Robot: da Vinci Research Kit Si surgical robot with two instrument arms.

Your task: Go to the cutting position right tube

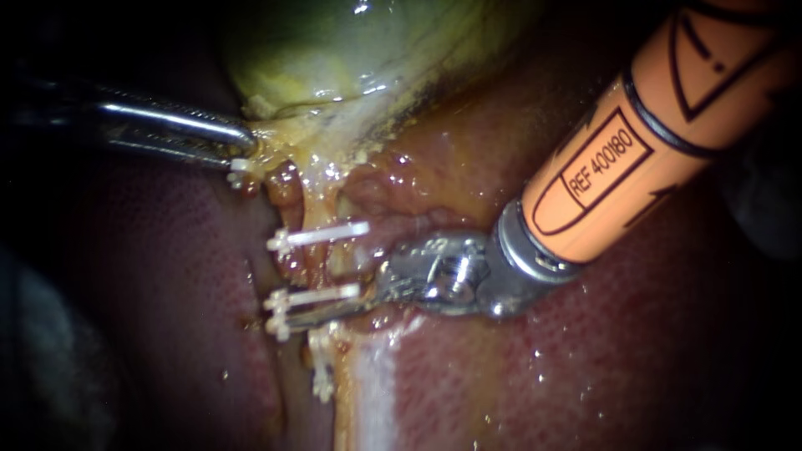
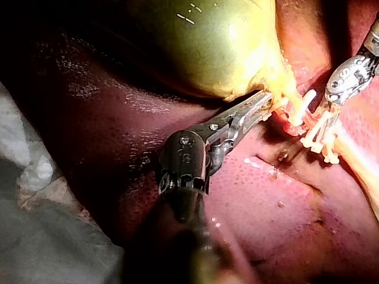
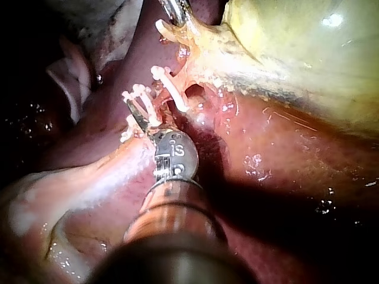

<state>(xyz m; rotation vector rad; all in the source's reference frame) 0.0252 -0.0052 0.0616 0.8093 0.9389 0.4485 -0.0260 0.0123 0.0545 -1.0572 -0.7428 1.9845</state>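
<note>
The greenish gallbladder point(image 1: 351, 58) narrows into pale yellow tissue that runs down as a tube point(image 1: 313, 263) over the liver point(image 1: 585, 359). White clips cross the tube: an upper clip point(image 1: 322, 234), a lower clip point(image 1: 313, 296) and another further down point(image 1: 322, 380). My right instrument point(image 1: 288, 321) comes in from the upper right on an orange shaft; its thin tip lies along the lower clip, against the tube. My left instrument point(image 1: 244, 150) is shut on the tissue at the gallbladder's neck. The right instrument's tip point(image 3: 137, 109) sits among the clips in its own wrist view.
Dark red liver point(image 2: 284, 213) lies around and beneath the tube. A pale white band of tissue point(image 1: 372, 392) runs down from the clips. Grey-white cloth point(image 2: 35, 236) lies beside the liver behind the left instrument's shaft.
</note>
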